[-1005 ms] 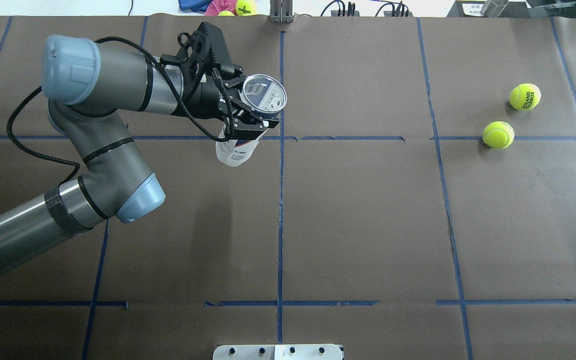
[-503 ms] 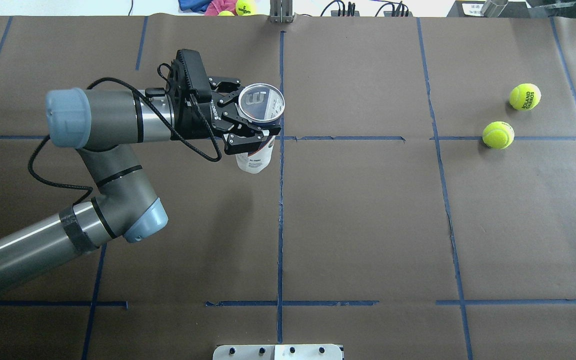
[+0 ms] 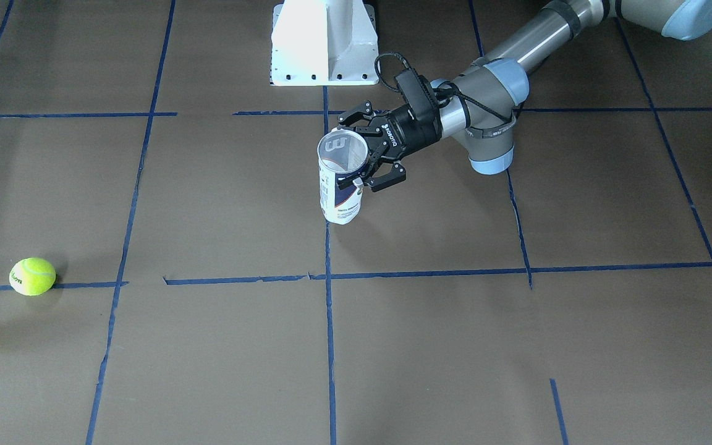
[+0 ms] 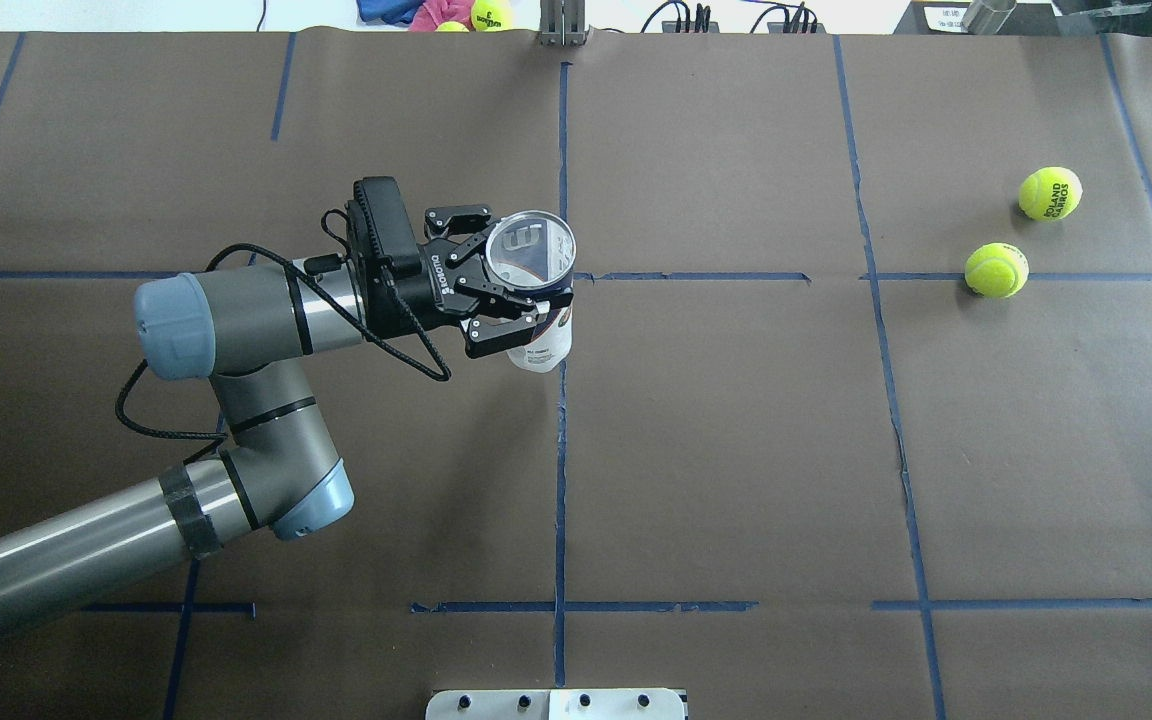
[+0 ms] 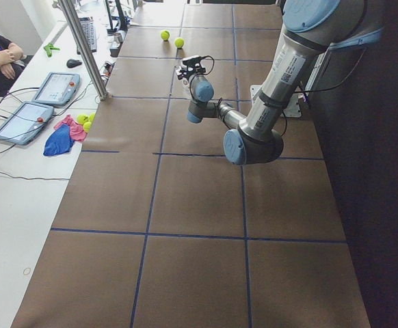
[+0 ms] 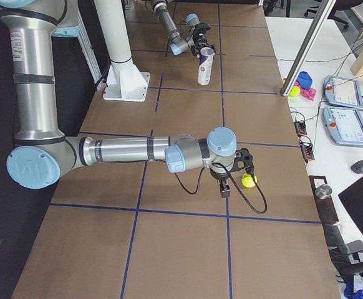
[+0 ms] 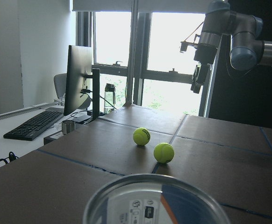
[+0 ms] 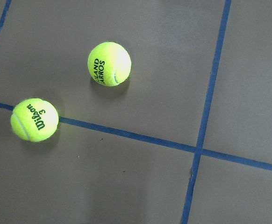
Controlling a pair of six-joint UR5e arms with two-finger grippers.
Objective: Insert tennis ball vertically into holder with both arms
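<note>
Left gripper point(image 4: 526, 268) was closed on the holder point(image 4: 539, 345) just under its rim, one finger on each side. Tube was roughly upright, open end up. The holder was mid-desk, just left of the centre blue tape line point(image 4: 561, 450) where it meets the far cross-line. Its base hung well above the desk point(image 4: 736, 450). Two tennis balls lay on the robot's right side, well apart from the holder: Roland Garros ball point(image 4: 1050, 193) and Wilson ball point(image 4: 996, 270). They were near each other but not touching, with the Wilson one on a tape line. Right gripper point(image 6: 224, 187) pointed down just beside one ball in the right side view; can't tell how wide it was. The right wrist view looked straight down on both balls
</note>
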